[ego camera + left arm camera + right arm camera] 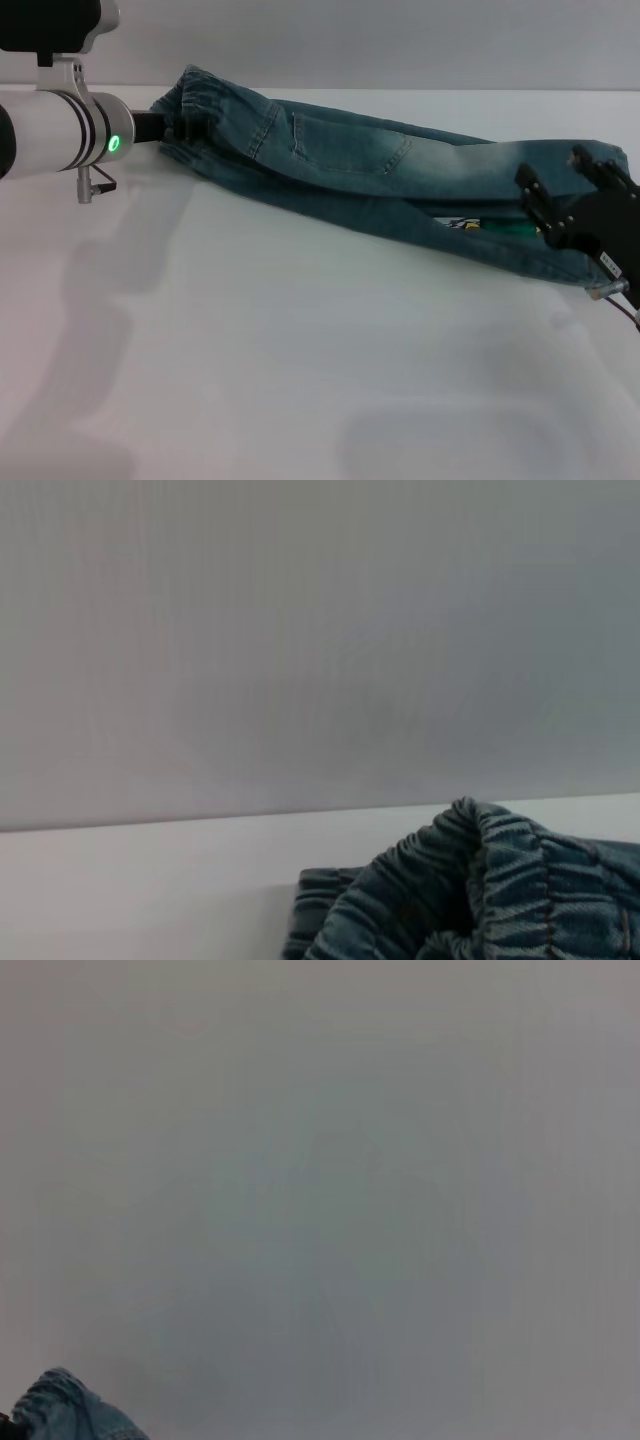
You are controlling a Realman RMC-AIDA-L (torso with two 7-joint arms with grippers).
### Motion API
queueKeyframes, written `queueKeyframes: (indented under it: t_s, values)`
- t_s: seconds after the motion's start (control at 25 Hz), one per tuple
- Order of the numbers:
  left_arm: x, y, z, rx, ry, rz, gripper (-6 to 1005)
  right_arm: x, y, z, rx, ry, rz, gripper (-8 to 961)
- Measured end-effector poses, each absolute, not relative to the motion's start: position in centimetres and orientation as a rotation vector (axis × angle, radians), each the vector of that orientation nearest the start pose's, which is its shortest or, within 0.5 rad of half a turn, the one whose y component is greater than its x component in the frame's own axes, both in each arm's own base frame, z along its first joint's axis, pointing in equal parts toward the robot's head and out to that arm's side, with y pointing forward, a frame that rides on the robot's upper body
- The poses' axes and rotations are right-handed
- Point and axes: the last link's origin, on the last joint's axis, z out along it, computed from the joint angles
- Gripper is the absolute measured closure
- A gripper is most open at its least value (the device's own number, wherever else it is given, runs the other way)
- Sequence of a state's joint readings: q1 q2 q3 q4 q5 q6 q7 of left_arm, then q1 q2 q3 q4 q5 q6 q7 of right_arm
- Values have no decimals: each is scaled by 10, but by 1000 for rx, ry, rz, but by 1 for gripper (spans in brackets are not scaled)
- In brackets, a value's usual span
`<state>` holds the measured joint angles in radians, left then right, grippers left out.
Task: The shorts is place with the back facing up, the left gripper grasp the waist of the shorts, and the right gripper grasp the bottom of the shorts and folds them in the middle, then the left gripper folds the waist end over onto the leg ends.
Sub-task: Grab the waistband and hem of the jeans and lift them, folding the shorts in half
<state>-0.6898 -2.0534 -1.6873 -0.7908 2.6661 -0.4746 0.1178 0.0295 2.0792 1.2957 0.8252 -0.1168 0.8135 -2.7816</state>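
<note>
Both grippers are open at the shorts [380, 170]: left gripper [165, 125] at the waist [195, 100], right gripper [575, 205] at the leg ends [600, 160]. Grip, then lift together so the fold stays even.

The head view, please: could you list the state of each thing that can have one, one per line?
Shorts: folded lengthwise into a long strip, back pocket up, lying between the two grippers.
Waist: bunched at the left gripper.
Leg ends: at the right gripper.
Left gripper: at the waist, fingers open.
Right gripper: at the leg ends.
Table: bears the shorts.
</note>
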Motion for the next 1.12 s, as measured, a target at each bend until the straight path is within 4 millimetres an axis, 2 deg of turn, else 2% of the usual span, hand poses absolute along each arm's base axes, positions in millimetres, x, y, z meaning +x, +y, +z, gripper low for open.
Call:
queueKeyframes:
  t_s: [0.72,1.12]
  values:
    - [-247,460,-1,-1876,-1110,-67,220,285,289,-29,-1844,538,771,317]
    - [-245,460,-7,-1889,-1104,-69,226,284,289,-29,-1845,537,775,317]
